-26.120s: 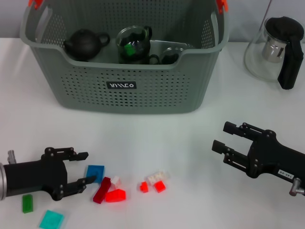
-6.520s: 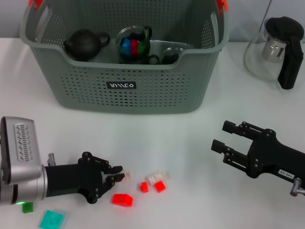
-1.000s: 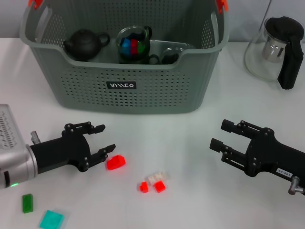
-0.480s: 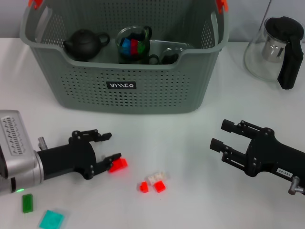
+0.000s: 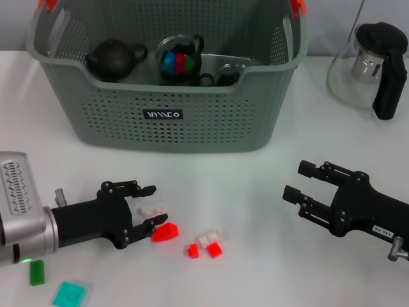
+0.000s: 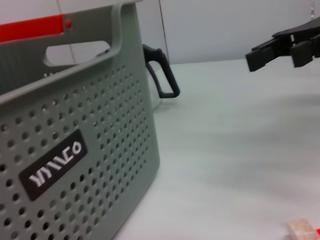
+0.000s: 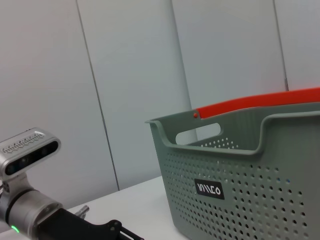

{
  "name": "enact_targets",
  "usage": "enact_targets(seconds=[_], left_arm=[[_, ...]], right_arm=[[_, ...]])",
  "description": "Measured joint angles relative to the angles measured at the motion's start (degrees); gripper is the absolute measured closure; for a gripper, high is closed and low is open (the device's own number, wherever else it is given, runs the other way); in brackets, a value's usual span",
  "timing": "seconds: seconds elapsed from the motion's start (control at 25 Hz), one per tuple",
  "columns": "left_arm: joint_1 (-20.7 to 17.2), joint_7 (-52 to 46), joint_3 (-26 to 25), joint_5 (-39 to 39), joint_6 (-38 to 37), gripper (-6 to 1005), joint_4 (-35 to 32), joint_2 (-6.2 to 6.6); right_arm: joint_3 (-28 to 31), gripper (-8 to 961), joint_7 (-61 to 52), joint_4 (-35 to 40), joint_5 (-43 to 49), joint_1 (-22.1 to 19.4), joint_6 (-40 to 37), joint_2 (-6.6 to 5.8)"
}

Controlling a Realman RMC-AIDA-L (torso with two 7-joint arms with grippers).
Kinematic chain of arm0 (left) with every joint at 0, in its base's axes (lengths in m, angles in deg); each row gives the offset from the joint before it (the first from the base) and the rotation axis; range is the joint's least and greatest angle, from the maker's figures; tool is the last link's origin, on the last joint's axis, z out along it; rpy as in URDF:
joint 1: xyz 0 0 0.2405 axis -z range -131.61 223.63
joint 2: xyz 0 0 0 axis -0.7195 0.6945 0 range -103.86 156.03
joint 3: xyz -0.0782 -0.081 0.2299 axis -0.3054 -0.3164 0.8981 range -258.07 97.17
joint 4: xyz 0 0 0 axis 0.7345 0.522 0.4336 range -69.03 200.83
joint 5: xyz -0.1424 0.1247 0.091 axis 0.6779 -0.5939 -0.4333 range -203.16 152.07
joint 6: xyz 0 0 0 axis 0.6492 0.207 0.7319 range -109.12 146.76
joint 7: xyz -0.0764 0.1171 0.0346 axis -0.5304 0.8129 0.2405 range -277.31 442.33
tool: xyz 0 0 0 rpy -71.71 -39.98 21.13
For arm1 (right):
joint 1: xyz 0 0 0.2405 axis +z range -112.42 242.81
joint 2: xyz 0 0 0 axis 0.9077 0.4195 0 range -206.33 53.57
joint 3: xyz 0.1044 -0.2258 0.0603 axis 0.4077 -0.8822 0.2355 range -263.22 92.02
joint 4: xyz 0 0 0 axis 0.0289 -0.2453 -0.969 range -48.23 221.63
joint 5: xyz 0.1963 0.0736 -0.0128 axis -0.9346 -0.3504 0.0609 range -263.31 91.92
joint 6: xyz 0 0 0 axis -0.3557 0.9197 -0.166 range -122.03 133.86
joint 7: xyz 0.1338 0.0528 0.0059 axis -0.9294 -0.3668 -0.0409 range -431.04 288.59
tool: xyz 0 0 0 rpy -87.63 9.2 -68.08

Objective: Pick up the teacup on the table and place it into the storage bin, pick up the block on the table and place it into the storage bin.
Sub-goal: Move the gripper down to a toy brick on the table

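Note:
The grey-green storage bin point(image 5: 166, 115) stands at the back of the table, also seen in the left wrist view point(image 6: 75, 150) and the right wrist view point(image 7: 250, 170). Inside it a glass teacup point(image 5: 179, 61) holds coloured blocks. My left gripper point(image 5: 157, 206) lies low over the table in front of the bin, open, with a pale block point(image 5: 152, 210) between its fingers. A red block point(image 5: 165, 232) lies against the lower fingertip. My right gripper point(image 5: 297, 182) hovers open at the right, empty, and shows far off in the left wrist view point(image 6: 287, 47).
A dark teapot point(image 5: 112, 57) and small cups point(image 5: 227, 75) sit in the bin. A glass pitcher point(image 5: 374, 64) with a black handle stands at the back right. Small red and white blocks point(image 5: 208, 246), a green block point(image 5: 37, 272) and a teal block point(image 5: 69, 295) lie at the front.
My left gripper has slid right and toward the table's front, and the red block has shifted with it. A pale block now shows between its fingers. The right arm has stayed put.

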Motion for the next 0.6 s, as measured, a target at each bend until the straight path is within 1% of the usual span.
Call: enact_targets(seconds=[0.24, 0.6], left_arm=[[0.5, -2.0, 0.3, 0.0, 3.4, 465, 0.1, -0.07], [0.6, -4.9, 0.9, 0.0, 5.4, 465, 0.5, -0.12]], right_arm=[[0.0, 316, 0.0, 0.0, 0.0, 0.2, 0.0, 0.00], [0.1, 315, 0.0, 0.1, 0.0, 0.2, 0.0, -0.01]])
